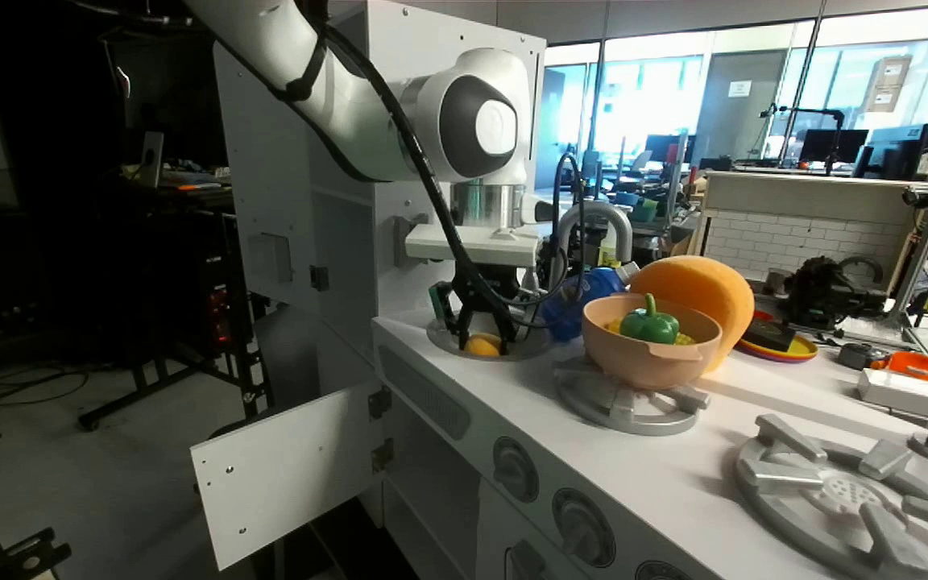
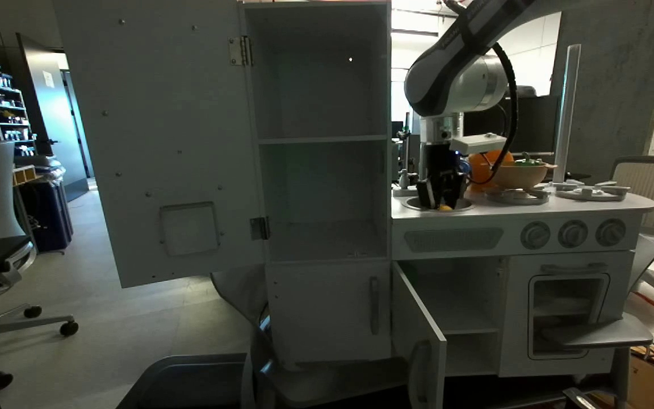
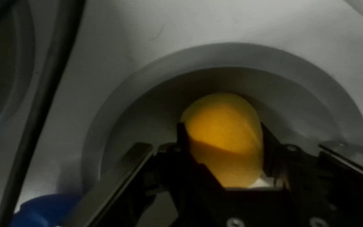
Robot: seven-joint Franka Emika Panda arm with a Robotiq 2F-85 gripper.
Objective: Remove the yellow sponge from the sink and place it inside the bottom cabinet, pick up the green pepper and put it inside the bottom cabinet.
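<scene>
The yellow sponge (image 3: 225, 132) sits between my gripper's fingers (image 3: 221, 138) in the wrist view, with both fingers against its sides. It is inside the round grey sink (image 3: 232, 55). In an exterior view my gripper (image 1: 483, 337) points down into the sink (image 1: 438, 341), and part of the sponge (image 1: 482, 346) shows between the fingers. Only a sliver of the sponge (image 2: 445, 208) shows in an exterior view. The green pepper (image 1: 651, 325) rests in a pink bowl (image 1: 645, 359) on a burner. The bottom cabinet (image 2: 466, 295) stands open below the counter; its door (image 2: 418, 335) is swung outward.
A large orange object (image 1: 710, 294) stands behind the bowl. A blue item (image 1: 573, 302) and a grey faucet (image 1: 605, 213) are beside the sink. Another burner (image 1: 843, 491) lies farther along the counter. A tall cabinet with an open upper door (image 2: 162, 142) adjoins the sink side.
</scene>
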